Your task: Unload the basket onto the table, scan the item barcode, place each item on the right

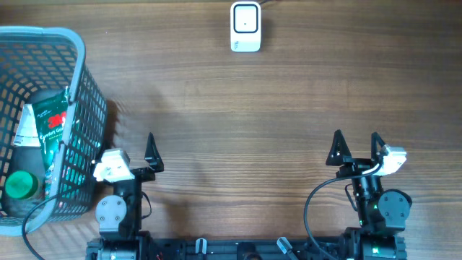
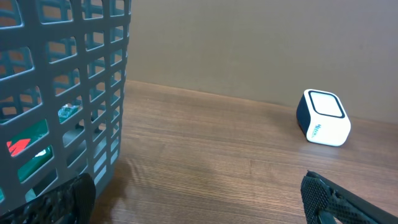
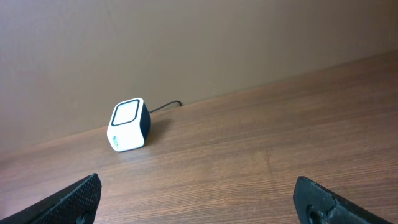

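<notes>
Standing at 6 o'clock edge of brown wooden surface, left fingers and right fingers both spread wide, holding nothing. Task item, green 3M Comfort Grip glove packet, lies inside grey plastic lattice basket at 9 o'clock, nearest left arm. White cube-shaped barcode scanner sits at 12 o'clock, window tilted toward arms, likely for easy presentation.
</notes>
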